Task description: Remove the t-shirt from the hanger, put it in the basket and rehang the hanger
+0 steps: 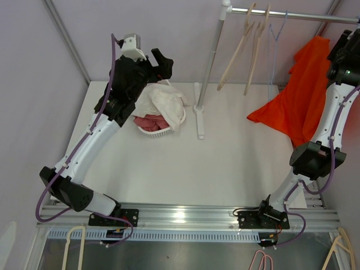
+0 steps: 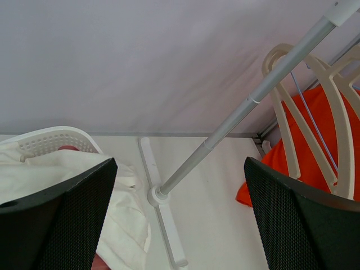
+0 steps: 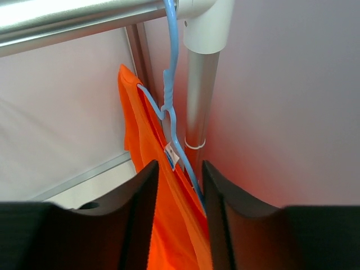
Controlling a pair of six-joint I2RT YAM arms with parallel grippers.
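An orange t-shirt (image 1: 304, 95) hangs at the far right end of the rail (image 1: 292, 14), its lower corner spread out to the left. In the right wrist view it (image 3: 135, 112) hangs on a blue hanger (image 3: 169, 95) hooked over the rail (image 3: 84, 17) beside the end post (image 3: 199, 101). My right gripper (image 1: 337, 53) is at the shirt's top; its jaws (image 3: 179, 169) are close together, with orange fabric and one hanger arm between them. My left gripper (image 1: 162, 61) is open and empty above the basket, far from the shirt (image 2: 270, 169).
A white basket (image 1: 160, 130) holds a white cloth (image 1: 166, 101) and a pink one (image 1: 149, 121). The rack's left post (image 1: 209, 62) stands on a white foot (image 1: 198, 112). Two cream hangers (image 1: 242, 45) and an empty blue wire hanger (image 1: 274, 50) hang on the rail.
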